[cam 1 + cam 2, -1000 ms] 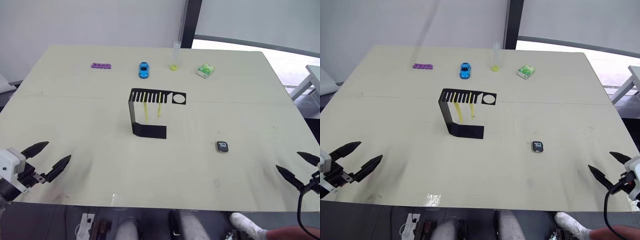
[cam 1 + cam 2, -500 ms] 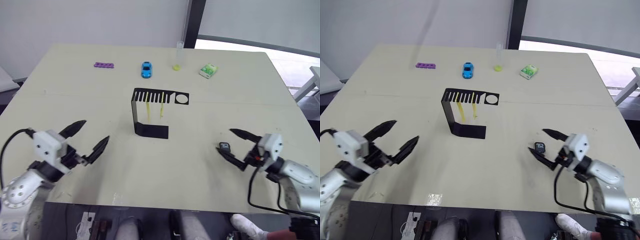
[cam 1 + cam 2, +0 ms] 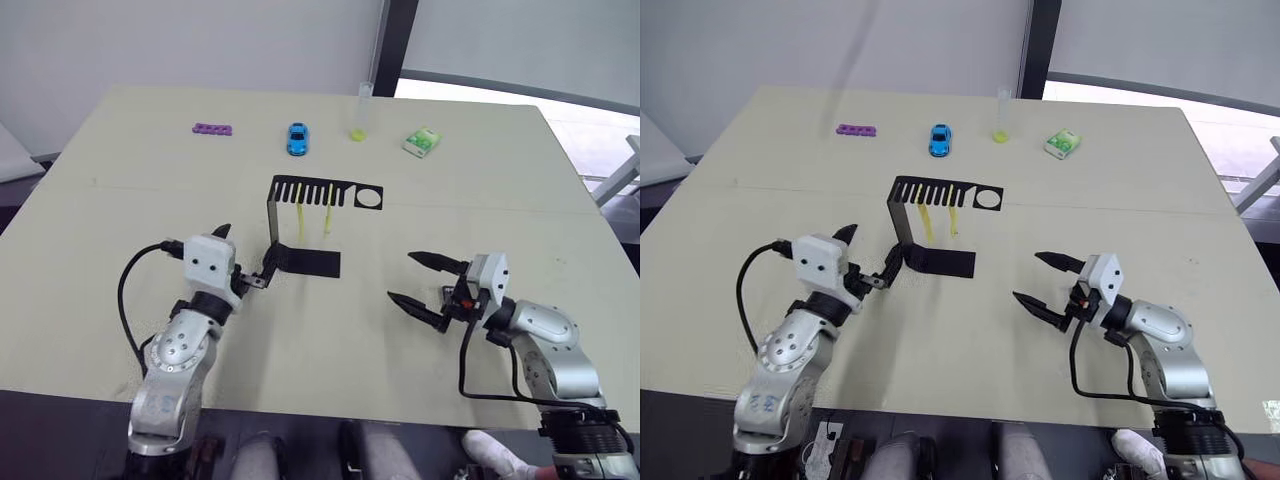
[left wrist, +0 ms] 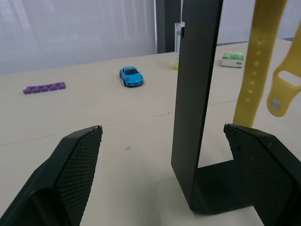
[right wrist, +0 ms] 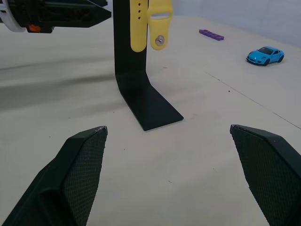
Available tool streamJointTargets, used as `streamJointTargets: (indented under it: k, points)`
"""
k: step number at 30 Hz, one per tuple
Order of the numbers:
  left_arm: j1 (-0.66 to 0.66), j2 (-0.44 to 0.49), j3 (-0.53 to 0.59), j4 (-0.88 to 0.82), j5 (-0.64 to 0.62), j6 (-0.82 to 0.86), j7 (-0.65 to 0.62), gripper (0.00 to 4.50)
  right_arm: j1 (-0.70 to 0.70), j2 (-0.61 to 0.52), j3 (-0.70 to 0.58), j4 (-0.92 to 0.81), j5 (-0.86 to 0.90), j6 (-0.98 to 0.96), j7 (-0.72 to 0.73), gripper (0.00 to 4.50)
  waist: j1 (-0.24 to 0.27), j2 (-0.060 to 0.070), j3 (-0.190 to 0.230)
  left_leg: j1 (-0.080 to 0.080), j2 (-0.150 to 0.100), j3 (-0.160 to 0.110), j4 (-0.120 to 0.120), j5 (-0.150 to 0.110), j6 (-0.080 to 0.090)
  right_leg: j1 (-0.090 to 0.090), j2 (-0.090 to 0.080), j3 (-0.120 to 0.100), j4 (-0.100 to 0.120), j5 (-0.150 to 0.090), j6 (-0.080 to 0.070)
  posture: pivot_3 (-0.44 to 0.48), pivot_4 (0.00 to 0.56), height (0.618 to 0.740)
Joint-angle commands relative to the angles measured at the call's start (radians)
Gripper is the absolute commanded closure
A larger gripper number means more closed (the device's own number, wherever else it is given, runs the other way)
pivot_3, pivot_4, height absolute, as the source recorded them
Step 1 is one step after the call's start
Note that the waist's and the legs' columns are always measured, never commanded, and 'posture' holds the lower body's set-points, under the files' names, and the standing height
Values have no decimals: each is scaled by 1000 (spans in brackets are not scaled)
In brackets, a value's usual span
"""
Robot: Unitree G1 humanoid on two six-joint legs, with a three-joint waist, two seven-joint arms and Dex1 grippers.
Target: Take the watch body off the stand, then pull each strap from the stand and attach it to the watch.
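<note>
the stand point(image 3: 300, 225) sits upright mid-surface, top plate running rightward, both yellow straps point(image 3: 313, 218) hanging straight down. left gripper point(image 3: 240, 262) fingers wide, short of its upright; right gripper point(image 3: 421, 283) fingers wide. blue car point(image 3: 297, 138) behind.

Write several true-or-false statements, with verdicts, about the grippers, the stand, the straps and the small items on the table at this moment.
1. Both narrow yellow straps hang from the slotted top plate of the thin black sheet-metal stand. True.
2. The left gripper is shut on a strap. False: it is open, its fingers short of the stand's upright, holding nothing.
3. The right gripper is open, to the right of the stand. True.
4. The small blue toy car sits on the stand's base. False: it stands near the far edge of the table, between the purple block strip and the clear tube.
</note>
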Motion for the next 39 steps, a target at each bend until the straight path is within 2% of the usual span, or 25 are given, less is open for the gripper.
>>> streamJointTargets:
  k: [1,16,19,24,27,30,34,39]
  points:
    - [-37,-24,-20,11,52,4,42,0,-9,12,2,-19,3,-10,-5,65,0,0,0,0,0,0,0,0,0,0,0,0,0,0,0,0,150,740]
    - [-147,-85,-45,154,85,-63,32,0,27,52,26,-74,-34,-3,-67,65,2,0,0,0,0,0,1,0,0,-1,0,0,1,0,0,0,150,740]
    - [-160,-90,-51,167,92,-69,34,882,35,55,31,-87,-35,2,-75,0,2,0,0,0,0,0,1,0,0,-1,0,0,1,0,0,0,150,740]
    - [-160,-93,-62,159,110,-65,38,3365,48,67,35,-108,-31,22,-97,0,2,0,0,0,0,0,1,0,0,-1,0,0,1,0,0,0,150,740]
    - [-163,-93,-68,154,121,-58,40,4407,53,83,39,-126,-23,43,-120,0,2,0,0,0,0,0,1,0,0,-1,0,0,1,0,0,0,150,740]
    - [-168,-97,-70,149,131,-48,46,4407,50,130,49,-170,-12,101,-190,0,1,0,0,0,0,0,1,0,0,-1,0,0,1,0,0,0,150,740]
    - [-185,-115,-55,151,143,-24,77,4407,10,285,87,-257,-37,229,-417,0,-1,0,0,0,1,0,0,1,-1,-2,0,0,3,0,0,0,150,740]
    - [-199,-141,-40,160,165,-9,124,4407,-49,373,140,-318,-71,301,-533,0,2,0,0,-2,0,0,1,1,-1,-3,-1,-1,3,0,0,0,150,740]
